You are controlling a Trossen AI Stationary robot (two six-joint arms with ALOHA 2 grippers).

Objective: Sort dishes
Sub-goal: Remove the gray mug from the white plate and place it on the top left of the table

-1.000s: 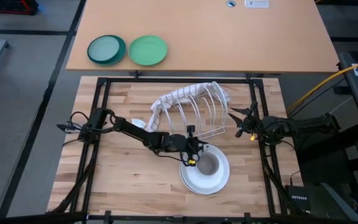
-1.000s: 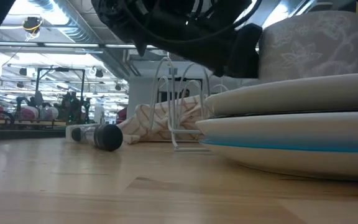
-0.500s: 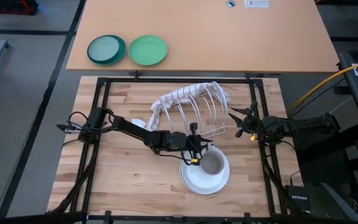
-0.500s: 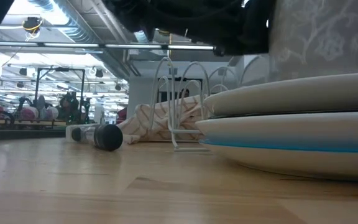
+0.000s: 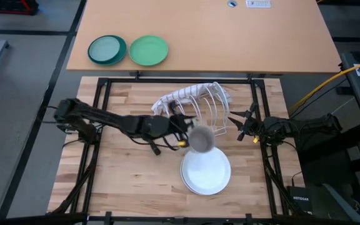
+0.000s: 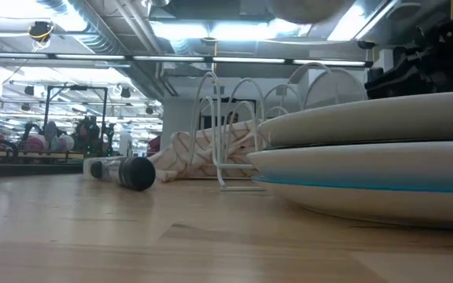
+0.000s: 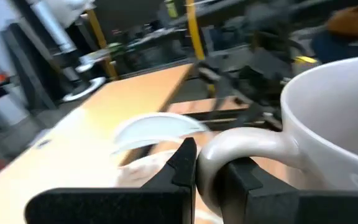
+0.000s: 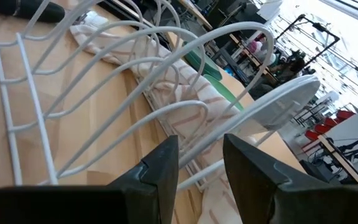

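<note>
High view, cup: a small grey round cup (image 5: 201,139) is seen held clear of the plates, at the frame's centre, just above the stack and beside the rack's lower right corner.
High view, left gripper: the left gripper (image 5: 183,132) is reached in from the left to the cup's left side; its fingers are too dark and small to be made out here.
High view, plates: a stack of round dinner plates (image 5: 205,172) lies low and right of centre; the white top plate is shown, with the rim of one beneath showing past its left and lower edge.
High view, rack: a white wire dish rack (image 5: 200,111) stands above the cup, with a striped cream cloth (image 5: 175,98) lying beneath and behind it.
High view, right gripper: the right gripper (image 5: 237,124) waits at the rack's right edge, fingers parted.
High view, far table: a teal round plate (image 5: 107,49) and a bright green round plate (image 5: 149,50) lie side by side at the upper left.
Low view, plates: the stack (image 6: 368,157) is cut off at the right edge; a pale upper rim and a light blue band lower down are seen.
Low view, cup: only a blurred grey underside (image 6: 309,8) shows at the top edge.
Low view, rack: the wire loops (image 6: 234,130) stand behind the stack.
Left wrist view, cup: the cup (image 7: 334,124) is cropped at the right; a smooth pale wall and looped handle (image 7: 241,152) are visible.
Left wrist view, grip: the handle is clamped between the left gripper's dark fingers (image 7: 182,165).
Right wrist view, rack: the wire loops (image 8: 104,93) fill the frame above the spread dark fingers (image 8: 160,165).
</note>
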